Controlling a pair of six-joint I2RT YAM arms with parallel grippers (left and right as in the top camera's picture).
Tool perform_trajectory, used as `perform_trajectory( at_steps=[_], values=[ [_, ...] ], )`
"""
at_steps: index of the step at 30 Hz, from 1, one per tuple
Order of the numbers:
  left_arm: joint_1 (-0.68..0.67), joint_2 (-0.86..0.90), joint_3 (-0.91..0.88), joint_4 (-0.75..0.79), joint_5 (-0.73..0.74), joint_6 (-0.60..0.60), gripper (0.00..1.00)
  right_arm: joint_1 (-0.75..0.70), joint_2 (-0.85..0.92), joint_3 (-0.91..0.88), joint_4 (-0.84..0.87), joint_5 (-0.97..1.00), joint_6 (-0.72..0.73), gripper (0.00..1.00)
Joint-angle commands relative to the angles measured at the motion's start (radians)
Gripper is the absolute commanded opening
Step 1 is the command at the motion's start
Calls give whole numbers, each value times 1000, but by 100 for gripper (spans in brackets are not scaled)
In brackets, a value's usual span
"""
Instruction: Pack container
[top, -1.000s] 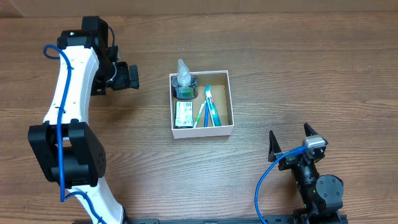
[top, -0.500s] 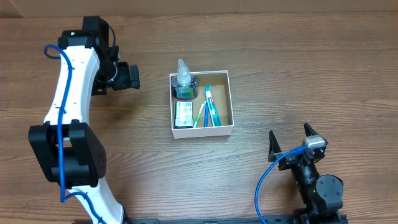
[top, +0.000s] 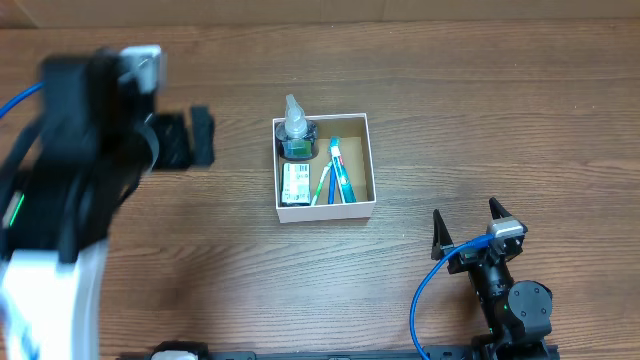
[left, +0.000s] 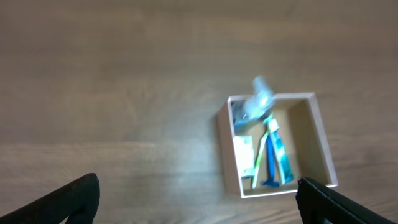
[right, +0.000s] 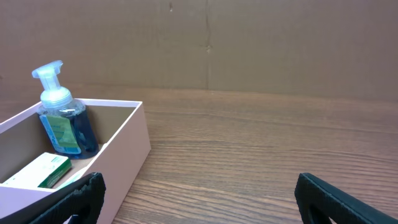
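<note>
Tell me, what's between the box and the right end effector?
Nothing, just bare wooden table between the container and the right end effector, clearest in the overhead view.

Overhead view: the left arm is smeared to indistinct outlines and cut off at the left and bottom edges; the right arm is cropped at its base. Left wrist view: soft throughout, so the container and its contents lack detail. Right wrist view: the container is cropped left and below; print on the small box is illegible.
</note>
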Motion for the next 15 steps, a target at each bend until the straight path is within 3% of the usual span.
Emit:
perform_trajectory(
  at_steps=[1, 15],
  values=[
    [2, -175, 4, -3, 14, 22, 100, -5, -10, -2, 2, -2, -3, 100],
    [8, -608, 3, -54, 14, 22, 100, -5, -10, -2, 2, -2, -3, 100]
  ],
)
